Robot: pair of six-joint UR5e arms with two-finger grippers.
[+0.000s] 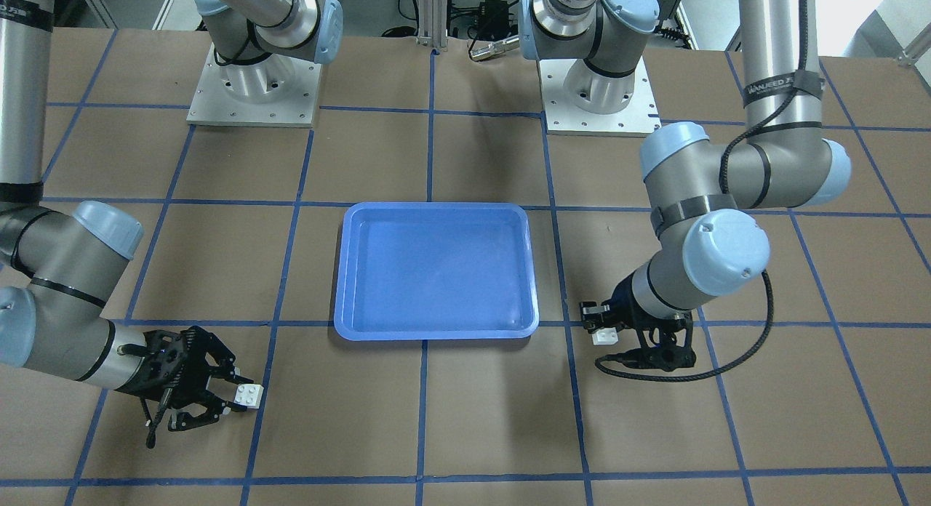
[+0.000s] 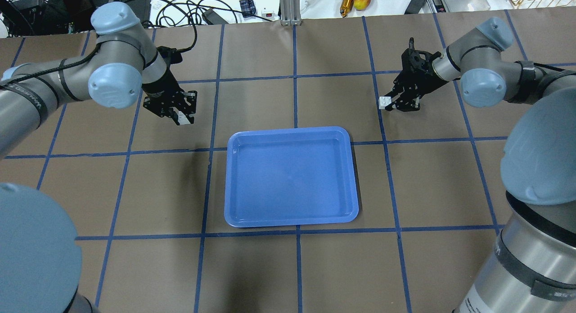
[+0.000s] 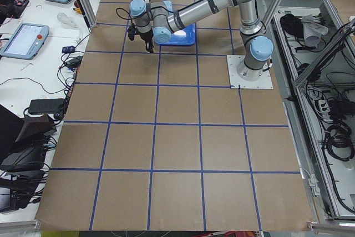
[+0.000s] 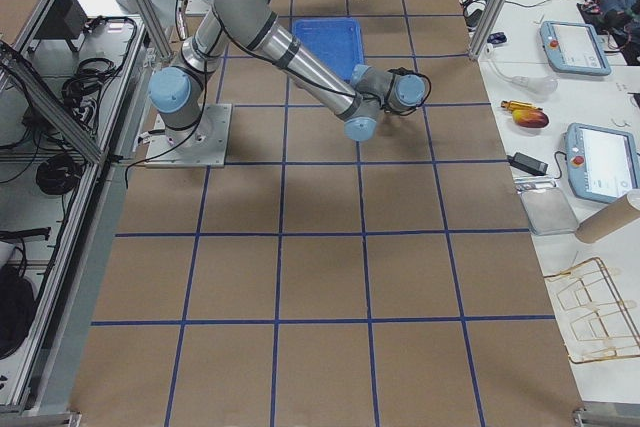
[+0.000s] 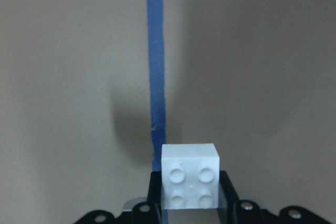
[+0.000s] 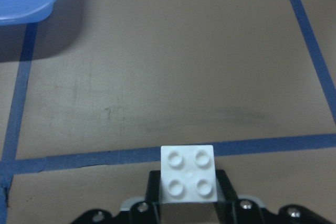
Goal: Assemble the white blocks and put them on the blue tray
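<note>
We find the left gripper (image 2: pixel 182 114) closed to the width of one small white square plastic brick with four round studs (image 5: pixel 189 176). The brick is clamped between the two black fingers (image 5: pixel 227 195), studs facing the wrist camera. It sits over a blue tape line (image 5: pixel 156 77) on the brown paper-covered table (image 1: pixel 494 419) (its shadow falls on the paper just beside it). It does not touch the paper.

The right gripper (image 2: pixel 388 102) is set the same way, narrowed onto a second white studded brick (image 6: pixel 188 173) held at the fingertips, studs toward its wrist camera.

The shallow rectangular blue plastic tray (image 1: pixel 436 266) lies flat at the centre of the table, between the two grippers. Both bricks are outside the tray and well apart from each other, one off each short end, on the operators' side of the tray.
</note>
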